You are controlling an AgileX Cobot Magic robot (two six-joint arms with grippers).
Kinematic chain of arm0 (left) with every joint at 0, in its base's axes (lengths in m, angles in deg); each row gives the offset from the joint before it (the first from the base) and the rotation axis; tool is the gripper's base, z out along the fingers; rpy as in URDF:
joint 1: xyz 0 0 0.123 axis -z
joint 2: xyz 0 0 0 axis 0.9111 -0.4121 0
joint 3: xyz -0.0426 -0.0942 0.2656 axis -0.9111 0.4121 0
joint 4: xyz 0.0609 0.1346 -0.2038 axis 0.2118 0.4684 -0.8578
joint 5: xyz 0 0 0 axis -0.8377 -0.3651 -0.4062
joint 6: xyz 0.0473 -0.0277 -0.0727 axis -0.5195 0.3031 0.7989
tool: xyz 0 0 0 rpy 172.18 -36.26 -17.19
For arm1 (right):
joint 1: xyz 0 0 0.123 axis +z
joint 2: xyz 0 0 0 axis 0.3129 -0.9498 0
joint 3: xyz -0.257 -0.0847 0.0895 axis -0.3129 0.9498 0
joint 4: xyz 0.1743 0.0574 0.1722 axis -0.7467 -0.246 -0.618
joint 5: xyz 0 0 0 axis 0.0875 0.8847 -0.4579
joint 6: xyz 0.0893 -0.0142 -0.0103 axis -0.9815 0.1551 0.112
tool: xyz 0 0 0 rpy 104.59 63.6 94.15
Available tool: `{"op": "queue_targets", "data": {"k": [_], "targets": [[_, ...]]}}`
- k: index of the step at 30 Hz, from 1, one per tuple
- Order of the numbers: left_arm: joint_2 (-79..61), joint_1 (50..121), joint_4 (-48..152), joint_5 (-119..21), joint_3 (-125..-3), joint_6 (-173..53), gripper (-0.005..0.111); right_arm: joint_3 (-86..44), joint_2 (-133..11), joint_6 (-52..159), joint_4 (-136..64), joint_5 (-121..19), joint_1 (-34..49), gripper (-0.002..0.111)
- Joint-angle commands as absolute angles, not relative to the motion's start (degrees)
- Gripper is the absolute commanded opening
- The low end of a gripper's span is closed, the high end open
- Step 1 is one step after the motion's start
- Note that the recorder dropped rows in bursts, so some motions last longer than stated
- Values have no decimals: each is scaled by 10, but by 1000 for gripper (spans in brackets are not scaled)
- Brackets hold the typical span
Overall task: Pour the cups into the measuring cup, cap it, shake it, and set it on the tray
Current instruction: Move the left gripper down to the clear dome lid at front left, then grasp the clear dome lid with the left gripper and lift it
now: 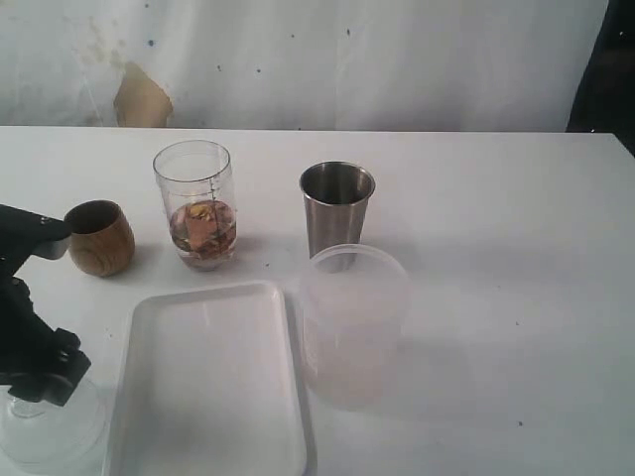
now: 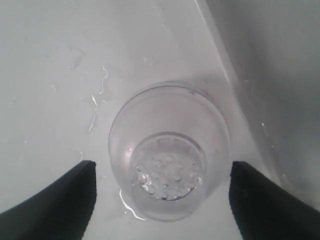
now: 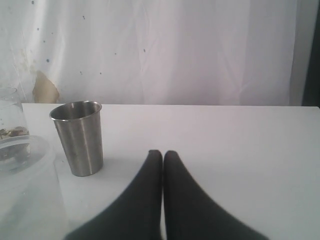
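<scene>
Both jaws of left gripper (image 2: 162, 172) stand apart around the cap (image 1: 67, 424), lower left, gripping nothing; right gripper (image 3: 162, 155), closed and empty, faces the tumbler (image 3: 79, 137).

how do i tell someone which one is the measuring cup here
Start at the white tray in front; three cups stand in a row behind its far edge. The measuring cup is the middle one, between the wooden cup and the steel tumbler. Only it is clear, with a printed scale and brownish liquid inside.

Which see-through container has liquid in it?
The tall clear measuring cup with the printed scale: brownish liquid sits at its bottom. The wider frosted tub looks empty.
</scene>
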State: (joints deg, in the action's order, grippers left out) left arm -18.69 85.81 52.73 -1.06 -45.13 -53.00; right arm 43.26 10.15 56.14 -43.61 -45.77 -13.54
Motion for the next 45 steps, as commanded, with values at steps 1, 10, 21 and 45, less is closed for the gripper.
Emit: {"op": "queue_targets", "data": {"k": [1,10,21,45], "targets": [[-186,857,502,-15,-448,-545,69,437,105,559,-435,-462,-132,0],[-194,857,502,-11,-448,-543,60,437,105,559,-435,-462,-132,0],[-225,857,500,-10,-448,-541,36,437,105,559,-435,-462,-132,0],[-288,857,486,208,-948,-572,0,437,105,559,-435,-462,-132,0]]}}
